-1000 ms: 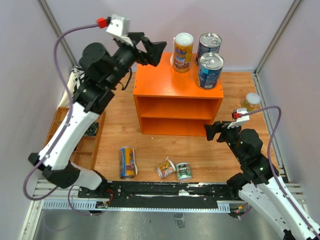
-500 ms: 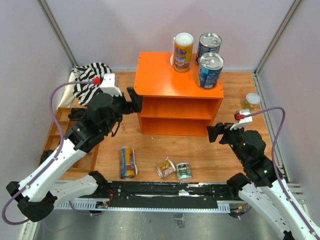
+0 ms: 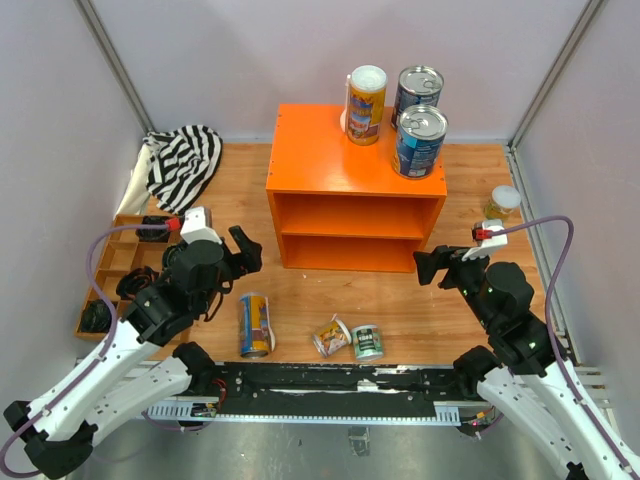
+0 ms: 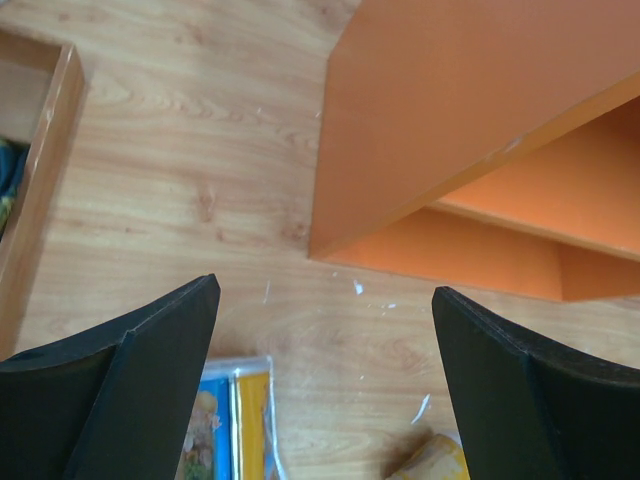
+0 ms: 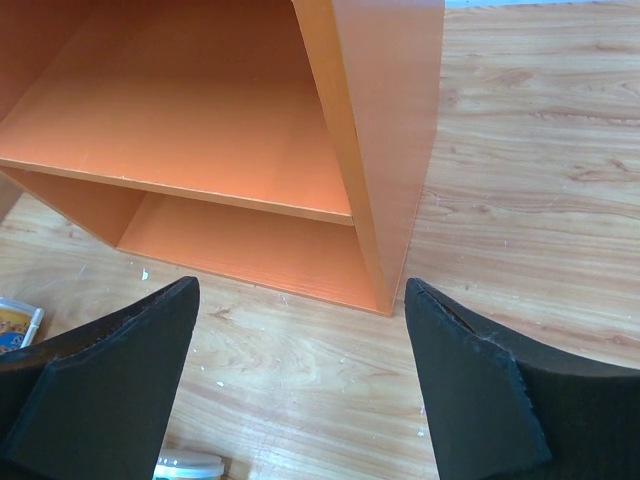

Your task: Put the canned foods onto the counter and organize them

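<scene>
Cans done: we count three on the counter.
To place: four loose cans on the table.
Left gripper, right gripper: both gaping, empty.

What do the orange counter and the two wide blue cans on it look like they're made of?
Orange counter: probably painted wood or board, smooth even finish, flat panels with square edges. Front blue can and rear blue can: likely metal, shiny silver ringed lids, glossy printed labels.
</scene>
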`<state>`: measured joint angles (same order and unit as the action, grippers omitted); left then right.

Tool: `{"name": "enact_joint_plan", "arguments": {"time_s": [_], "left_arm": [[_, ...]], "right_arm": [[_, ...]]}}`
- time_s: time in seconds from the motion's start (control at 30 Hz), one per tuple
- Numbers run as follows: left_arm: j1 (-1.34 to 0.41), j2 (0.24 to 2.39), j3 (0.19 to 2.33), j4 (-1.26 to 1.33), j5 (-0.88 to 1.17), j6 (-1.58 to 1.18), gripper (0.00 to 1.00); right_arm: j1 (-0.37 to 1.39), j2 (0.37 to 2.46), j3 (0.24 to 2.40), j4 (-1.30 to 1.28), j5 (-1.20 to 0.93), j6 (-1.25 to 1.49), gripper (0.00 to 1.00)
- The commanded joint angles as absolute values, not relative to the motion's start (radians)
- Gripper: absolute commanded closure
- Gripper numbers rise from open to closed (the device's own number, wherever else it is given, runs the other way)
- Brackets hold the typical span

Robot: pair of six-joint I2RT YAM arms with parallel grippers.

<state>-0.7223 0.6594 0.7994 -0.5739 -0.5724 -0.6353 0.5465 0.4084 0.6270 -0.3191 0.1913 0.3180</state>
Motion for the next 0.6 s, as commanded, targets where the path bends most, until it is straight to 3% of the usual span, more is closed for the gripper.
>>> {"name": "enact_joint_plan", "arguments": {"time_s": [0.0, 0.47, 0.57], "left_arm": [[-0.727, 0.639, 0.740, -0.650, -0.562, -0.741, 0.08], [-0.796, 0.712, 0.663, -0.784, -0.449, -0.899, 0.07], [-0.796, 0.728, 0.652, -0.795, -0.419, -0.906, 0.01]], "right_arm": [[0.566, 0.396, 0.620, -0.315, 0.203, 0.337, 0.16], [0.567, 0.414, 0.578, -0.282, 0.199, 0.358, 0.15], [0.568, 0.400, 0.565, -0.274, 0.187, 0.363, 0.15]]}}
